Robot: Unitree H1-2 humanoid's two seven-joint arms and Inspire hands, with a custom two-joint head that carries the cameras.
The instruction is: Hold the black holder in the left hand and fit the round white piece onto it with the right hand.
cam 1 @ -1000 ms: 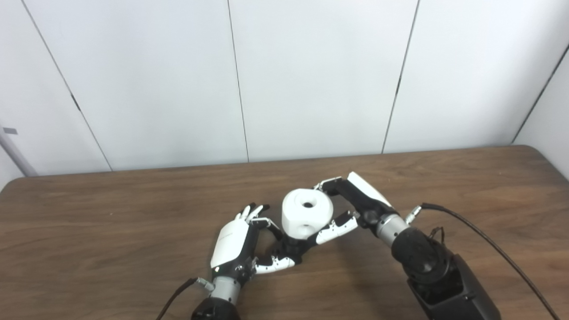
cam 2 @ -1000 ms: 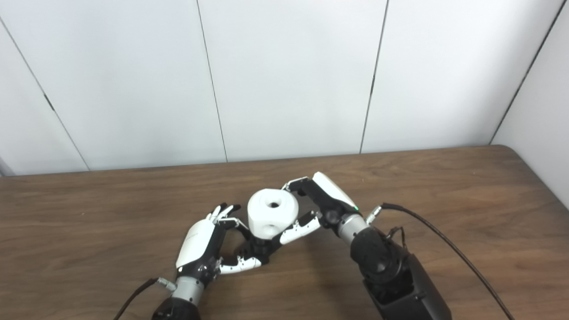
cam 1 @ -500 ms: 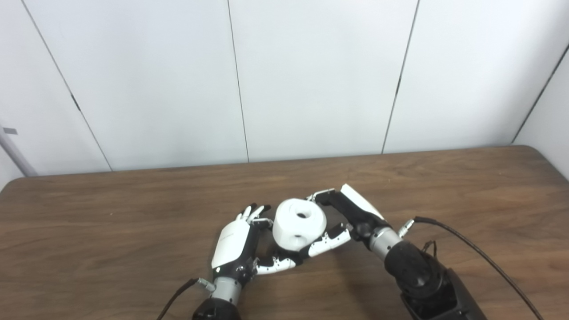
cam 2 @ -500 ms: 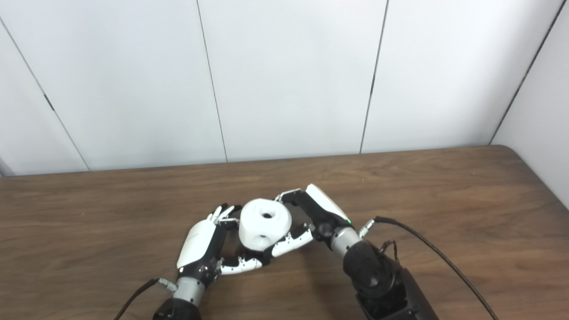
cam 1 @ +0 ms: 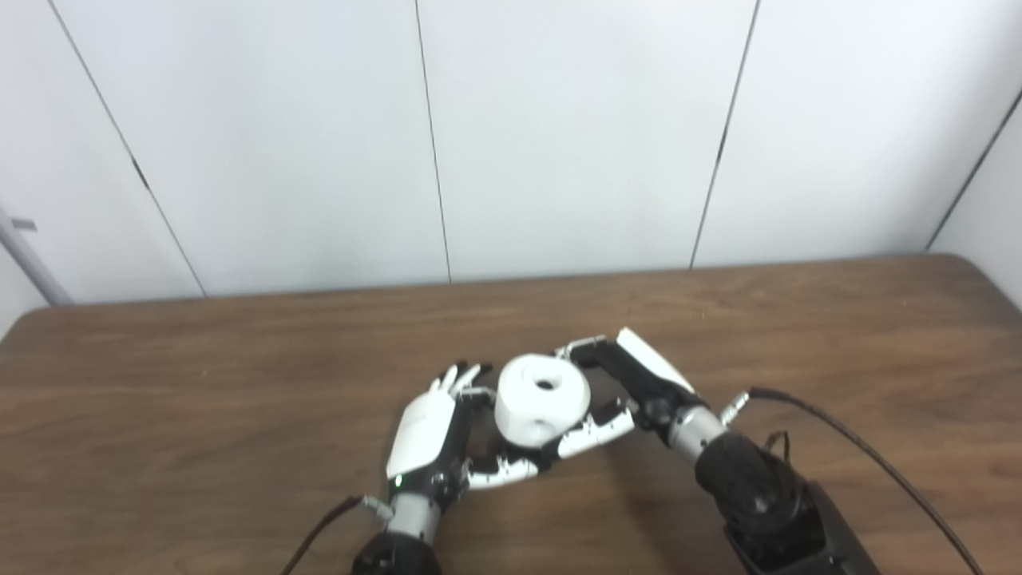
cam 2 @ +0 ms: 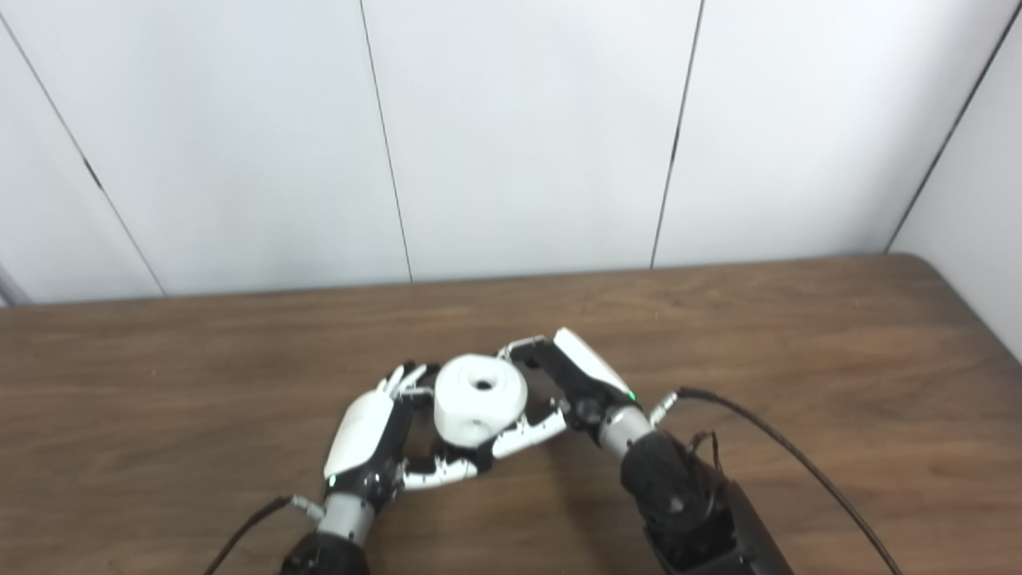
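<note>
The round white piece [cam 1: 543, 397], a thick puck with a hole in its top and another in its side, sits between my two hands near the table's front middle. My right hand [cam 1: 619, 395] is shut on it, fingers behind and thumb in front. Only a dark sliver of the black holder [cam 1: 536, 456] shows beneath the white piece, which hides the rest. My left hand [cam 1: 437, 431] is shut on the holder, its thumb lying in front and its fingers curled behind. In the right eye view the white piece [cam 2: 479, 407] rests low over the left hand [cam 2: 375, 439].
The brown wooden table [cam 1: 200, 399] spreads wide to both sides. White wall panels [cam 1: 559, 136] rise behind its far edge. A black cable [cam 1: 862, 455] trails from my right forearm across the table toward the lower right.
My right hand has carried the white piece down and leftward onto the holder in my left hand. The camera has shifted slightly.
</note>
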